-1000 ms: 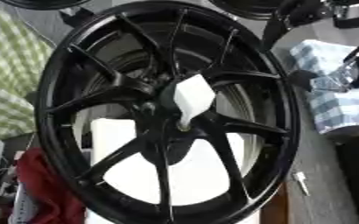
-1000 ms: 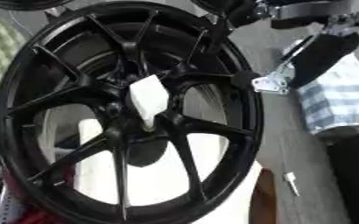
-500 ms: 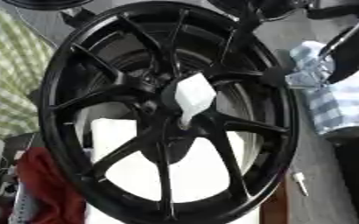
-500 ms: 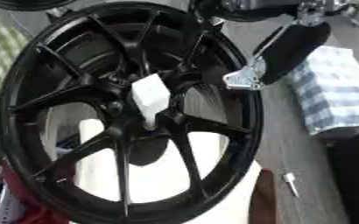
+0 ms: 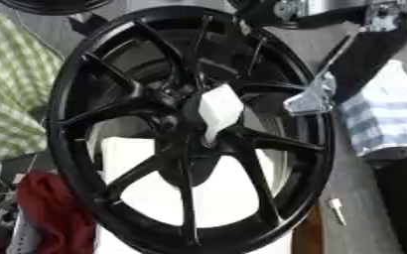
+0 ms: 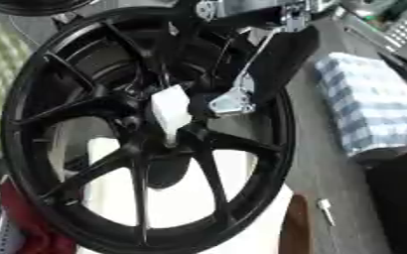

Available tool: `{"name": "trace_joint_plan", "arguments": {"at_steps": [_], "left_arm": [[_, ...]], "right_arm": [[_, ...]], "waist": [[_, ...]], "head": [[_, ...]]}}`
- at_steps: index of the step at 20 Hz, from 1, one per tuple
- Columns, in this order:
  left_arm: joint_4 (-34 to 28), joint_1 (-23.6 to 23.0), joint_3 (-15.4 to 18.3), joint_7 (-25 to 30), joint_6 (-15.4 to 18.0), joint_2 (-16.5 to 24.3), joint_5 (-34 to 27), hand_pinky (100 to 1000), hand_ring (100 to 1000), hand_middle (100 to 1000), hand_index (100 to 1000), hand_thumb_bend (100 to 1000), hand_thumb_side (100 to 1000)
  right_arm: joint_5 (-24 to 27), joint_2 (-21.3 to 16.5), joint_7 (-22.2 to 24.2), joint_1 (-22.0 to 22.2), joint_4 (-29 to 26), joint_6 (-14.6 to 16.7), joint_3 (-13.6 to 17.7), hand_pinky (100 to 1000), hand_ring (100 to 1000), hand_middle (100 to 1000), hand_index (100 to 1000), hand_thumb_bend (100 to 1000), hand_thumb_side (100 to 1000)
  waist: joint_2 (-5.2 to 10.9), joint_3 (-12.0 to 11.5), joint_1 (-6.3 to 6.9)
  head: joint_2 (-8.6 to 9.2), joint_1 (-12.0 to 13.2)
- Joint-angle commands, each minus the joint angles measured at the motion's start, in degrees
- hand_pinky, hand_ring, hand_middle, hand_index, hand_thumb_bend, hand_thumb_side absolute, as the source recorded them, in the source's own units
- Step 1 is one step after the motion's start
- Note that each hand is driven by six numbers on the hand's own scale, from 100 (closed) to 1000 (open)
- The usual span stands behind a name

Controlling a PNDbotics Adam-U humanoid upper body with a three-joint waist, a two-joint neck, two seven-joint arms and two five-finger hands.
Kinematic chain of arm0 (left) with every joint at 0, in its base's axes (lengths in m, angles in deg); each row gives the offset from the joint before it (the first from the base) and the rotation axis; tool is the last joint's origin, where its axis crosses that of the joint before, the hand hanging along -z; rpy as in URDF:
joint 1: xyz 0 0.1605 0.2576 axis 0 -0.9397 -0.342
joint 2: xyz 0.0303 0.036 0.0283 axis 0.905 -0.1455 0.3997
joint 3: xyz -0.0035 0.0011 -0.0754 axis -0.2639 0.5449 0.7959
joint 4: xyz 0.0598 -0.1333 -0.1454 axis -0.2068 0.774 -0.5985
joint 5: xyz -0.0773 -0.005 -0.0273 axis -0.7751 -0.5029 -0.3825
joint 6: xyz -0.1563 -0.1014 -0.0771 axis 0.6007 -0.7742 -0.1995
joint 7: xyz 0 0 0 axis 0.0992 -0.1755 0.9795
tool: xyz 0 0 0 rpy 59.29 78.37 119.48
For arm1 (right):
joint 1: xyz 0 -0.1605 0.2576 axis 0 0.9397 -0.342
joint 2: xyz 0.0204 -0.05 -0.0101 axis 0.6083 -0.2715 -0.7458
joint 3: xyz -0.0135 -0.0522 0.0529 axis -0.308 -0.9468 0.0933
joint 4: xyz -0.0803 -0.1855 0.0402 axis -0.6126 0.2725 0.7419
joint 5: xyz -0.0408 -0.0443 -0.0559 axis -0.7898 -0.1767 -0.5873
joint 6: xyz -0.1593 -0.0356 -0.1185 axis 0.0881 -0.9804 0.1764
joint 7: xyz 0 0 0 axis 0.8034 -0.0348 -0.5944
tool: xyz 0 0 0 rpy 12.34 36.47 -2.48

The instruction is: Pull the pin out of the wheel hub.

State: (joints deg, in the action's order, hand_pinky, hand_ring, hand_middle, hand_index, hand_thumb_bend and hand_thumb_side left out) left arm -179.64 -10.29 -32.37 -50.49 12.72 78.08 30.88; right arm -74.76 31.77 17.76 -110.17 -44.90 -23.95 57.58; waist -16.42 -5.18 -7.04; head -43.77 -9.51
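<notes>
one white pin (image 5: 217, 110) sits in the centre of the black wheel hub (image 5: 189, 129), its broad faceted head standing out toward the camera and its narrow end buried where the spokes meet. the right hand (image 5: 311, 96) reaches in from the upper right, its silver tip just beside the pin's head and not yet touching it; whether its fingers are spread or closed cannot be told from either view. the left hand is not in view. to do this step well, the hand should probably close around the head on both sides, then draw straight outward along the pin's axis, since a sideways tug could jam it. a blue checked cloth (image 6: 372, 106) lies to the right, a small silver bolt (image 5: 336, 210) near the rim's lower right.
</notes>
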Motion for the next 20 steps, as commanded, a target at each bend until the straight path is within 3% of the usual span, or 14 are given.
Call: {"name": "trace_joint_plan", "arguments": {"at_steps": [1, 9, 20], "left_arm": [[0.0, 0.8, 1.0, -0.4, 0.2, 1.3, -0.6, 849, 664, 615, 749, 219, 778], [0.6, 1.2, 1.2, -0.4, 0.5, 1.1, -1.1, 849, 664, 614, 748, 222, 779], [0.6, 2.2, 1.3, -1.0, 0.5, 0.9, -1.1, 847, 660, 607, 744, 225, 781]], "right_arm": [[1.6, -0.1, 0.8, -1.4, -0.5, -2.2, 0.2, 881, 860, 793, 873, 315, 383], [1.4, 1.6, 0.8, -2.6, -0.5, -4.8, 0.0, 879, 862, 797, 872, 320, 388], [-0.8, 1.1, 0.2, 0.2, -0.5, -5.7, 0.3, 893, 892, 818, 884, 332, 390]], "waist": [[1.52, -0.1, 0.36], [1.56, -0.6, 0.01], [-0.79, -1.8, -0.71]], "head": [[-0.35, -0.4], [-0.35, -0.9], [-0.35, -1.0]]}}
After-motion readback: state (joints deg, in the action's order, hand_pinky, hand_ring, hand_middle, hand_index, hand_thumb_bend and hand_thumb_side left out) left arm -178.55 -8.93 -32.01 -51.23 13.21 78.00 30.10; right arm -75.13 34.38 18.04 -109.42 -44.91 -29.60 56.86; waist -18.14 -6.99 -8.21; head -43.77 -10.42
